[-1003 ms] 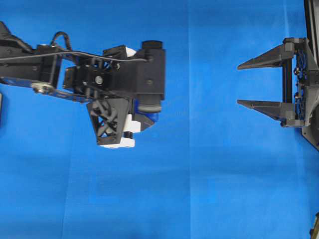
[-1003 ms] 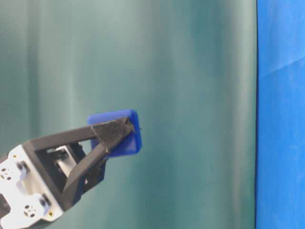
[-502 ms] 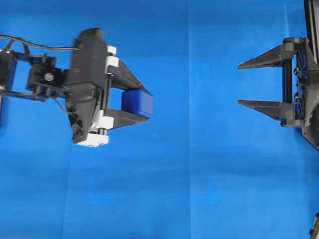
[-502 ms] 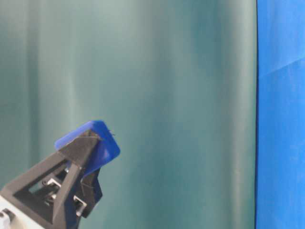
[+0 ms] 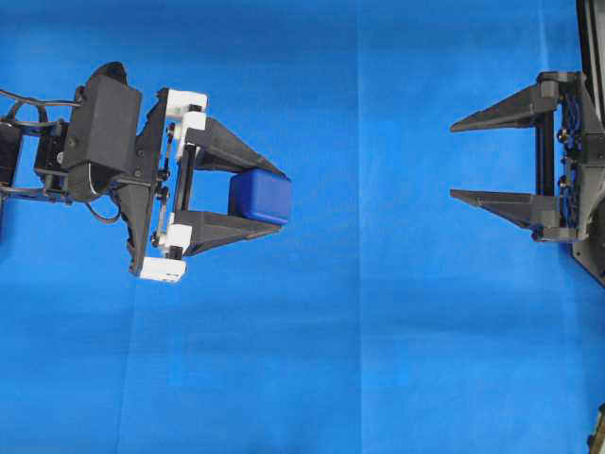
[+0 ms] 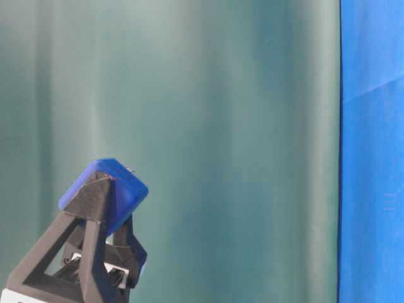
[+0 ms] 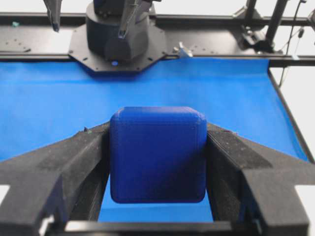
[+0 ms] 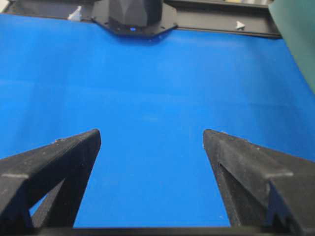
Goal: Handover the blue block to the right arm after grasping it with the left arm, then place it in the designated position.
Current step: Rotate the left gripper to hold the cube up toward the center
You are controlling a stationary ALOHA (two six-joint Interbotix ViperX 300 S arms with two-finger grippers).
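Blue cloth [image 5: 378,359], one blue block [image 5: 260,197], two arms' jaws.

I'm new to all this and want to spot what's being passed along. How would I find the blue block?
Look over the blue cloth to the left gripper, the one with white brackets. The blue block sits pinched between its two black fingers, a rounded cube darker than the cloth; the all-black right gripper opposite holds nothing.
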